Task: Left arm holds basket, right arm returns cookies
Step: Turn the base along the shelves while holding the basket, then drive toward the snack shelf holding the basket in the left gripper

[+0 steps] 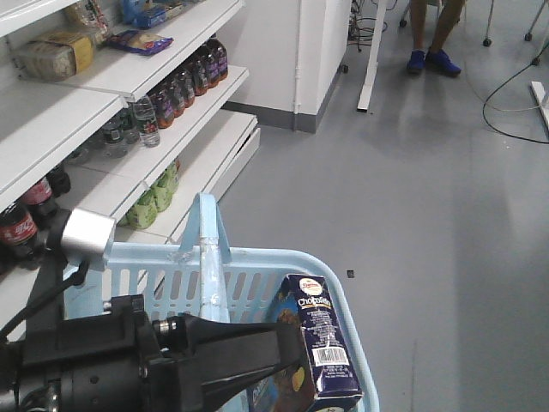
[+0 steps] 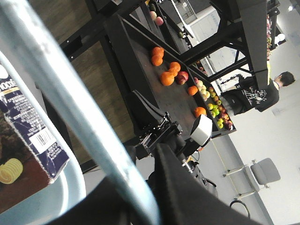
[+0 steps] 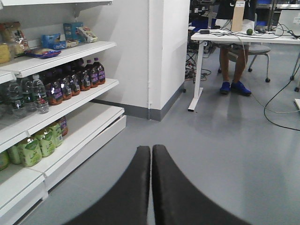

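Right up close, the matte-black left arm fills the lower-left corner of the front view, with a silver cylinder perched above it. Its wedge-shaped left gripper reaches across the light blue basket, past the upright handle. On the left wrist view the black fingers sit closed together, with that blurred blue bar lying across them.

And there's the box. The navy Chocofello carton stands inside the basket against its right-hand side. It is tipped a little, and its white barcode label faces the camera. The wedge tip sits just beside the carton's left edge; whether they touch, can't tell.

Over to the right wrist view, where the right gripper has its two dark fingers pressed together along a thin seam, out over the grey floor.

Further off on the left run the white shelves. Green pouches sit low down, clear water bottles one level up, and dark drink bottles beside those.

At the very back is a white desk, with a seated person's blue shoes underneath.
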Tool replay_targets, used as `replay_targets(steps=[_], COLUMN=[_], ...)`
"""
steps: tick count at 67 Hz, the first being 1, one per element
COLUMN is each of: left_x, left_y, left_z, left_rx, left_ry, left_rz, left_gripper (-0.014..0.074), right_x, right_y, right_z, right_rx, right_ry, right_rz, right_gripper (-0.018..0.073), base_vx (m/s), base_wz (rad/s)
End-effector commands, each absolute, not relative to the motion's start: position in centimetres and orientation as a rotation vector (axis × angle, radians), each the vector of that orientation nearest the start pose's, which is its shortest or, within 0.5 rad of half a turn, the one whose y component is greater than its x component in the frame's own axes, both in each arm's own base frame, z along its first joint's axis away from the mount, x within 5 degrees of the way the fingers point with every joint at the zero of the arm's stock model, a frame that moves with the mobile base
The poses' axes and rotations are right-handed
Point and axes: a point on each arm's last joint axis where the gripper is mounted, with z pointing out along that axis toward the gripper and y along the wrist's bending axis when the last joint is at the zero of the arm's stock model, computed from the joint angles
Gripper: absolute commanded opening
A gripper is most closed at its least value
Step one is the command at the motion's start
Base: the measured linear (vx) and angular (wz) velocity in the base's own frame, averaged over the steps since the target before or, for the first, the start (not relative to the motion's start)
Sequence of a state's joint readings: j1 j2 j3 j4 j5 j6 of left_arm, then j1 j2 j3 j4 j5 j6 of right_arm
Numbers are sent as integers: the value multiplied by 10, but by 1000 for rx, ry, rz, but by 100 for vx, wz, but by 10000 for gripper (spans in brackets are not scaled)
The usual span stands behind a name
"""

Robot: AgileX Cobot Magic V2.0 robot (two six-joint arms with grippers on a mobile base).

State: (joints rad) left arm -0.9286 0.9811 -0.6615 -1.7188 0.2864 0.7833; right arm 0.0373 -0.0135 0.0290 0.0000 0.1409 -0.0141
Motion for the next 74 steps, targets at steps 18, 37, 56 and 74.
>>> replay_targets(steps=[18, 37, 56, 74], left_x=[101, 101, 101, 101], left_y=[-183, -183, -183, -183], left_z=[345, 345, 345, 345], left_rx=[215, 215, 215, 215], left_ry=[1977, 1977, 1977, 1977], left_rz=[-1623, -1623, -1623, -1623], left_gripper=[-6, -6, -6, -6], right_x=[56, 56, 56, 56], right_y=[2, 2, 2, 2], right_z=[197, 197, 197, 197], right_rx=[-41, -41, -41, -41], right_ry=[1563, 1563, 1563, 1563], right_rz=[6, 6, 6, 6], right_gripper=[-8, -8, -8, -8], base_vx=[40, 40, 40, 41], base_wz=[-22, -28, -17, -9])
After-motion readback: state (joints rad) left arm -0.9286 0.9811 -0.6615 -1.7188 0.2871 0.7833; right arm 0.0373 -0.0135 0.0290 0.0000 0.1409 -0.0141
